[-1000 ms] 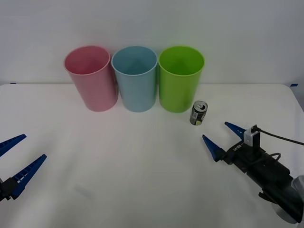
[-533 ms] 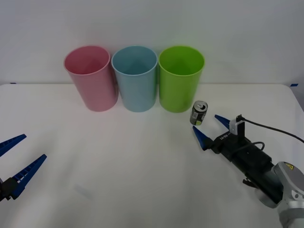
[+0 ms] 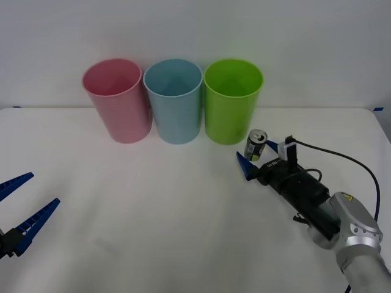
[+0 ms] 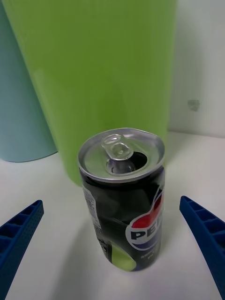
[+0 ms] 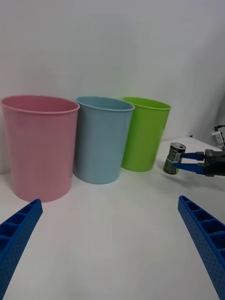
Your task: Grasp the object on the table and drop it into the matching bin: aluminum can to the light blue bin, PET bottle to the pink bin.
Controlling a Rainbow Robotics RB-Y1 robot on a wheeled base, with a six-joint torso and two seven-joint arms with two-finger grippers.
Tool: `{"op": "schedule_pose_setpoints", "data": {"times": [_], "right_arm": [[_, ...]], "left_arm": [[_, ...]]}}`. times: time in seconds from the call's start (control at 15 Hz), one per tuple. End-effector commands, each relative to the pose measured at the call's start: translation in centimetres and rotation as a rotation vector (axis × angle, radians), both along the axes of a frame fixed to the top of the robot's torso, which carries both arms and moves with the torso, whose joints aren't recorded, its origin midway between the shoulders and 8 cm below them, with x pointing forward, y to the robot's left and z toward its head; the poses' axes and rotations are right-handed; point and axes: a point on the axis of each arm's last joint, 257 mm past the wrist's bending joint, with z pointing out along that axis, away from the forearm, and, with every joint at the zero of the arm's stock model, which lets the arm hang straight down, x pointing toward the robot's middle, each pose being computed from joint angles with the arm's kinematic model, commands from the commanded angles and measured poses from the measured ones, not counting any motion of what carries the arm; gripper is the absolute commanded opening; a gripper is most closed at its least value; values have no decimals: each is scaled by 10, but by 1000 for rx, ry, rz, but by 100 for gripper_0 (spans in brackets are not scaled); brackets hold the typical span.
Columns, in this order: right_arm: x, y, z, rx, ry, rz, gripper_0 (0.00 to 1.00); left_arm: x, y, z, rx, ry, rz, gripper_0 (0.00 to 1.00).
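White table (image 3: 153,207) | can (image 3: 256,145) upright beside green bin (image 3: 232,101) | right gripper (image 3: 259,154) spread wide around can, not touching | left gripper (image 3: 18,204) spread apart, idle near table's left edge

Looks like a lab / robot test setup, not a home or shop. Evidence: plain white worktop (image 3: 153,232) w/ bare white wall (image 3: 195,30) behind, no decor or furniture. Three same-size plastic bins lined up in a row at the back, pink (image 3: 117,101), blue (image 3: 174,101), green (image 3: 232,101), staged like a sorting trial. One can (image 3: 256,145) set out beside them. Robot arm w/ exposed cable (image 3: 342,160) over the worktop.
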Motion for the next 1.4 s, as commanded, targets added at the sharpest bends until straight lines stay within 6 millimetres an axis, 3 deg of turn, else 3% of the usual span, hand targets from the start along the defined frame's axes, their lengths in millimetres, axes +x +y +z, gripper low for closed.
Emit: {"op": "schedule_pose_setpoints", "data": {"times": [0.07,0.6,0.67,0.73,0.8,1.4], "right_arm": [[12,7,-1,-6,13,-10,100],[21,14,-1,-31,13,-33,100],[21,15,-1,-35,11,-32,86],[20,15,0,-35,9,-29,15],[20,15,0,-35,7,-29,0],[21,12,6,-22,-6,-28,0]], "left_arm": [[0,0,0,0,0,0,100],[0,0,0,0,0,0,100],[0,0,0,0,0,0,100],[0,0,0,0,0,0,100],[0,0,0,0,0,0,100],[0,0,0,0,0,0,100]]}}
